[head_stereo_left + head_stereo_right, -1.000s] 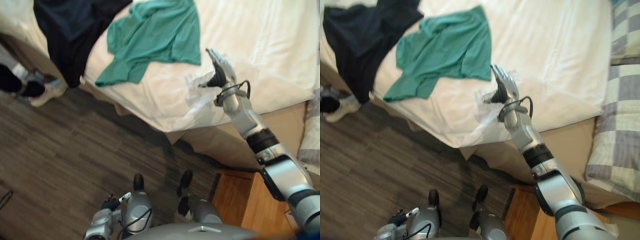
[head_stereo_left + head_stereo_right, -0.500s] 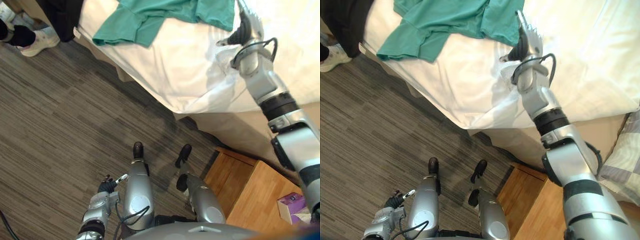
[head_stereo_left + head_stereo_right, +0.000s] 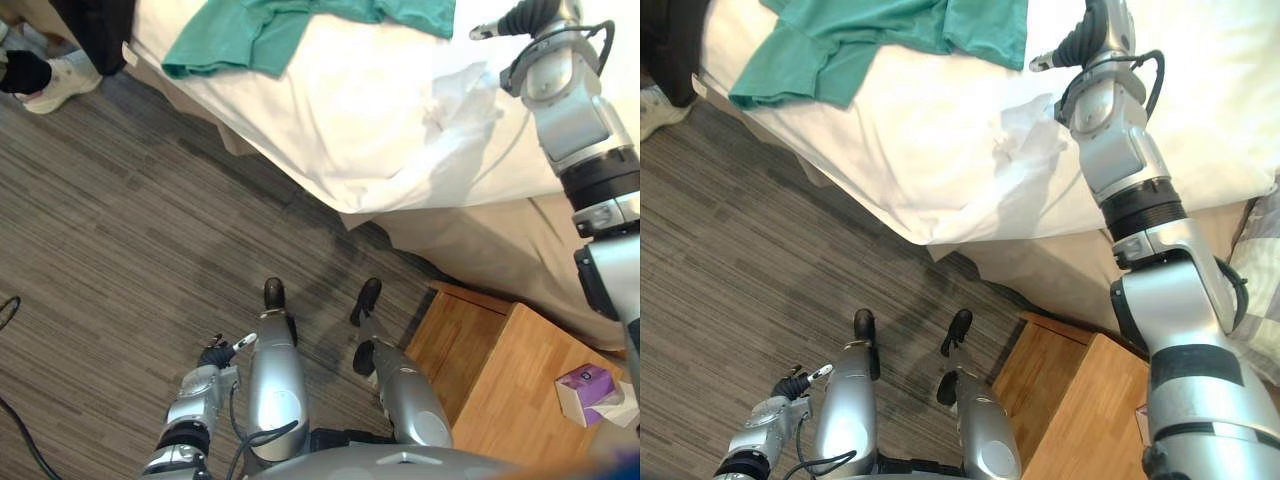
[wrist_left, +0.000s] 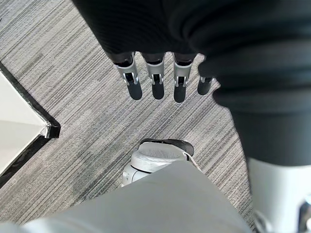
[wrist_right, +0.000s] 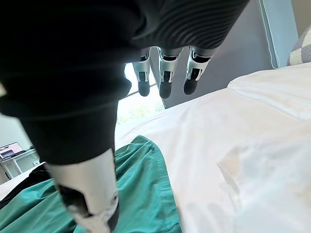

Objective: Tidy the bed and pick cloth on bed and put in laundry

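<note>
Left eye view: the whole picture has shifted down the bed, which is the camera moving, not the things. The right hand point(image 3: 530, 17) has advanced over the bed point(image 3: 380, 120) to the near corner of the green cloth point(image 3: 300, 25).

Right eye view: the hand sits beside the cloth's edge, apart from it.

Left wrist view: the left hand point(image 4: 156, 82) is relaxed and empty above the floor point(image 4: 73, 97).

Right wrist view: the fingers point(image 5: 165, 81) are straight and grasp nothing, and the cloth lies flat on the bed. The reach looks nearly done, with pickup and laundry still pending.
</note>
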Robot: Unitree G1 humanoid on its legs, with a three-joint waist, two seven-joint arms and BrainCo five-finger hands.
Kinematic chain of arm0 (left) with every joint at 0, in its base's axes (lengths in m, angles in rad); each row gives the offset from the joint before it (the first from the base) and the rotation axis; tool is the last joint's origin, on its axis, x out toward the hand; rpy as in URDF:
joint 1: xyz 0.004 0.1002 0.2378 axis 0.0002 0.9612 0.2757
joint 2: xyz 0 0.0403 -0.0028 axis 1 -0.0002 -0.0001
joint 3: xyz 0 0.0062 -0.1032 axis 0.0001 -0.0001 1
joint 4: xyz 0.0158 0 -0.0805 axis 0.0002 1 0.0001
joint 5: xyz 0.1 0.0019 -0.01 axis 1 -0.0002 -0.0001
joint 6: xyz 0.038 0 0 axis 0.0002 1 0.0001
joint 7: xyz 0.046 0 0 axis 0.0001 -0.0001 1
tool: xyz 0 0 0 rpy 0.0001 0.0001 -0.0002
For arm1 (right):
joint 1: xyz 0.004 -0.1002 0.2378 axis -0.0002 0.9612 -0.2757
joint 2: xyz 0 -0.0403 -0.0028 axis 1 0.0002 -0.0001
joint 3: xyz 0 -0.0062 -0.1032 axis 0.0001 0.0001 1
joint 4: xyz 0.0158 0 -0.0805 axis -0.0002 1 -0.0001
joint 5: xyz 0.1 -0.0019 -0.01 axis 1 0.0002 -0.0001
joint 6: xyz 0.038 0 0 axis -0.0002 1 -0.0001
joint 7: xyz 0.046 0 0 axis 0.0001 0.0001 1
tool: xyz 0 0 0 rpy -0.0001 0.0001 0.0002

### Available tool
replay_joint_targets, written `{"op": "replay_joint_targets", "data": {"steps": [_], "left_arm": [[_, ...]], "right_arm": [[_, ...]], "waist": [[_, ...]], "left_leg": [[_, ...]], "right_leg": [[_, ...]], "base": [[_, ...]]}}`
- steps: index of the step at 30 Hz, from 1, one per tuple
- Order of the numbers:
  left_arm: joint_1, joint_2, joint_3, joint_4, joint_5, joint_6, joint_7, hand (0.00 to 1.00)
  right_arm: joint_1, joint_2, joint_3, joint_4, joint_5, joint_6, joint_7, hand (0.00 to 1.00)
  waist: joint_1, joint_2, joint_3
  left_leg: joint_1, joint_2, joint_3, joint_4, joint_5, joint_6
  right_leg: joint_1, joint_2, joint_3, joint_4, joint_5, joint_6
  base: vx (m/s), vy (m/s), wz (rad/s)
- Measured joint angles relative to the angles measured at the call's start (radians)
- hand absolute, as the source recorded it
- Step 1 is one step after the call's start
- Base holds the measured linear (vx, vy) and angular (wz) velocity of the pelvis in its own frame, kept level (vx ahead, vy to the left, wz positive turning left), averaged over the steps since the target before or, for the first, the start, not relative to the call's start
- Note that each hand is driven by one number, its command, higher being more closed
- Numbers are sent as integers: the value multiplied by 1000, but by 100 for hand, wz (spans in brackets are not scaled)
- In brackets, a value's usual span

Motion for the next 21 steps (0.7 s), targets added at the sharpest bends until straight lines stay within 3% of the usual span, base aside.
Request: {"op": "replay_joint_targets", "data": {"steps": [4, 12, 13, 17, 21], "left_arm": [[-20, 1, -1, -5, 0, 6, 1, 0], [-56, -7, -36, 12, -2, -5, 0, 0], [-66, -8, -57, 14, -5, -5, 0, 0], [-80, -24, -96, 31, -38, -18, -2, 0], [-80, -26, -105, 32, -39, -35, -1, 0]], "right_arm": [[0, 2, -3, 41, 2, 24, 27, 0], [-47, -8, -8, 123, 20, 67, 38, 0], [-64, -28, -8, 127, 20, 73, 48, 100], [-116, -75, -2, 131, 18, 75, 68, 100], [-132, -92, -1, 125, 8, 72, 93, 100]], "waist": [[1, 9, 7], [-5, 58, 32], [-4, 70, 38], [-5, 105, 45], [-9, 107, 45]], "left_leg": [[-51, 6, -2, 26, 3, 0], [-133, 2, -1, 38, 14, 6], [-141, 0, -1, 36, 18, 6], [-162, -20, 11, 13, 34, 15], [-165, -28, 35, 6, 38, 17]], "right_leg": [[-37, 4, -2, 0, -1, -2], [-120, -1, -3, 0, 9, -14], [-129, -3, -2, 0, 10, -14], [-167, -21, 1, 0, 21, -17], [-183, -30, 19, 0, 29, -12]], "base": [[-17, -1, 0], [-1, 7, -3], [15, 8, 4], [4, 3, 1], [5, 26, -10]]}}
